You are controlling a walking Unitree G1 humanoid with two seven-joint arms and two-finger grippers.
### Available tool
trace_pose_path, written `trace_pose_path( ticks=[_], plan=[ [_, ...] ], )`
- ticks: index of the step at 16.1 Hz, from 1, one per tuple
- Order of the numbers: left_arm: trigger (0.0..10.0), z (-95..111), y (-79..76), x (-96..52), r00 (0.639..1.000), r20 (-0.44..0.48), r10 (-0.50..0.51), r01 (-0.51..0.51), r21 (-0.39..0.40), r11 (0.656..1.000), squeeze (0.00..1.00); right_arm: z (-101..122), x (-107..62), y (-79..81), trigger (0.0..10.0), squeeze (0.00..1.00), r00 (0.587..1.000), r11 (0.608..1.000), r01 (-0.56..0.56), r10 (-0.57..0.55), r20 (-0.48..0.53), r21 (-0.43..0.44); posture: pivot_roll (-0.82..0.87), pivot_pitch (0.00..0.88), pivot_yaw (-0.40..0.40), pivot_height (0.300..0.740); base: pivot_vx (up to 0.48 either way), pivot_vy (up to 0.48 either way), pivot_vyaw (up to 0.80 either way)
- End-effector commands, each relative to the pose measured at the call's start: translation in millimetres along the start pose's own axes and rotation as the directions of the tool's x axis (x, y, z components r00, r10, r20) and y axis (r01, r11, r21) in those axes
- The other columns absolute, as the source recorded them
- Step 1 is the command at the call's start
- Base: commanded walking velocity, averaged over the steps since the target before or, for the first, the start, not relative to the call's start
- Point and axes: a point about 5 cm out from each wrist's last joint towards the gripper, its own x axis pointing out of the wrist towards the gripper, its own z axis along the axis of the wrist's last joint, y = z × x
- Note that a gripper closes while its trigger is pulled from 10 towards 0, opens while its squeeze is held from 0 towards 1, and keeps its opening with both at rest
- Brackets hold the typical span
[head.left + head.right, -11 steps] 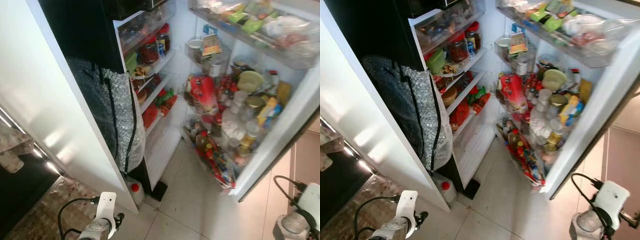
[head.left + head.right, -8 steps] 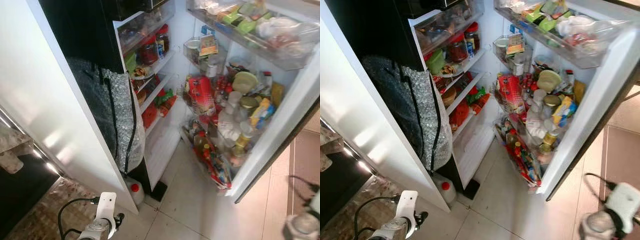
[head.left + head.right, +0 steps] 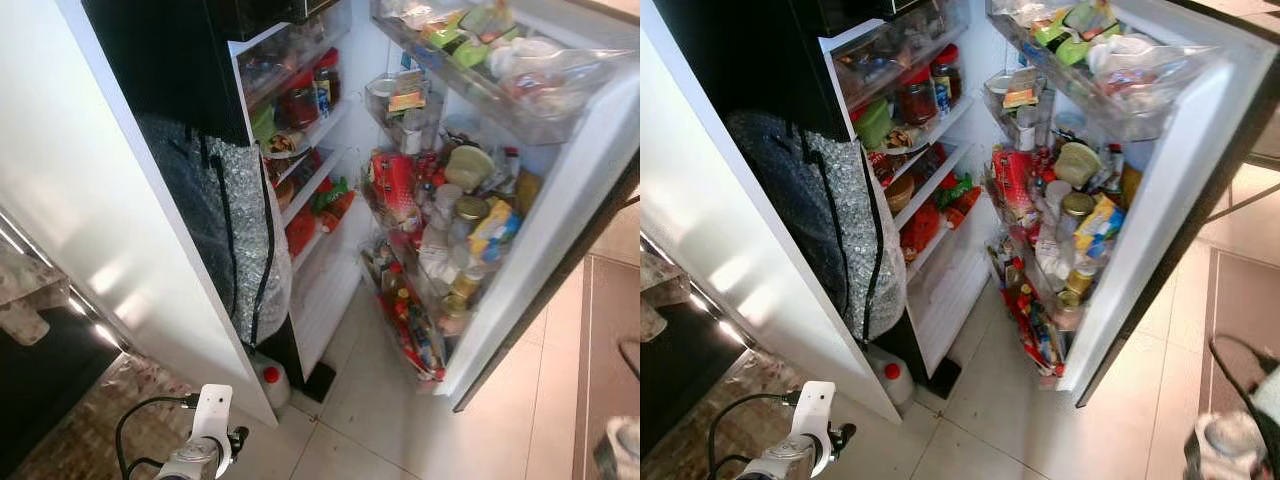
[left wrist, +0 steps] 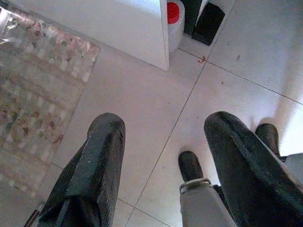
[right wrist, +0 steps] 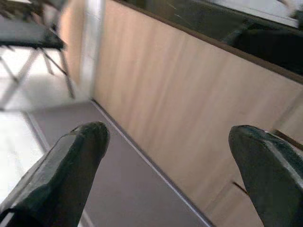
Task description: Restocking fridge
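A fridge [image 3: 330,270] is being viewed from above with its door [image 3: 1185,200] swung wide to the robot's right, the racks on its inner side being crowded with jars, bottles and packets. A yellow packet [image 3: 497,228] is being held in a middle rack beside a lidded jar [image 3: 470,208], and a red bag [image 3: 392,183] is sitting further in, towards the hinge. Red-lidded jars [image 3: 310,90] are being kept on an upper shelf inside the cabinet, with red and green packs [image 3: 325,205] lying on the shelves below. A silvery quilted bag [image 3: 235,235] is hanging against the dark left side of the cabinet. A white jug with a red cap [image 3: 270,380] is standing on the tiled floor [image 3: 380,420] at the foot of the fridge, next to a patterned rug [image 4: 33,90].

The left gripper [image 4: 163,135] is being held high over the tiles, its two black fingers spread apart and gripping nothing. The right gripper [image 5: 170,137] is being pointed at a wooden panel [image 5: 189,118], its fingers likewise spread wide and empty.
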Motion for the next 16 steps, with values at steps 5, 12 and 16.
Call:
trace_pose_path(
  ticks=[5,12,16],
  plan=[
    [10.0,-2,4.9,-0.5,1.000,-0.011,0.013,-0.013,0.017,1.000,0.00,20,-6.1,24.3,10.0,0.00,0.986,0.991,-0.133,0.130,0.101,0.026,-0.11,0.000,0.081,0.740,0.000,0.000,0.00],
    [10.0,-2,4.8,-0.4,1.000,-0.012,0.012,-0.012,0.015,1.000,0.00,26,-31.2,73.5,10.0,0.00,0.849,0.839,-0.528,0.525,0.064,0.130,-0.12,0.000,0.084,0.740,0.000,0.000,0.00],
    [10.0,-2,4.9,-0.4,1.000,-0.010,0.016,-0.016,0.013,1.000,0.00,38,-40.1,89.2,10.0,0.00,0.787,0.775,-0.617,0.606,0.112,0.140,-0.11,0.000,0.081,0.740,0.000,0.000,0.00]
  ],
)
